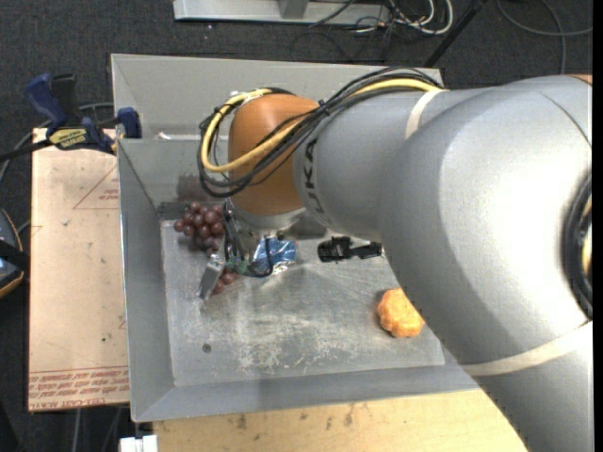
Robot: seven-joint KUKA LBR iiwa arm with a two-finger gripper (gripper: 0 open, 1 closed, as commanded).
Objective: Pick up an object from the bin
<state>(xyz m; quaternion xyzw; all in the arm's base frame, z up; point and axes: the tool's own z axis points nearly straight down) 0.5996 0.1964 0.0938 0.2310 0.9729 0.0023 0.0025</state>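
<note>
In bin (146, 299), left: claw (219, 276) beside dark-red grape bunch (200, 222); opening cannot be told. Likely light, knobbly: grip across cluster.

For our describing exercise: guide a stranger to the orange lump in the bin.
In the grey metal bin, look at the lower right of its floor. The orange lump lies alone there, knobbly, apart from the dark grapes and blue wrapper.
</note>
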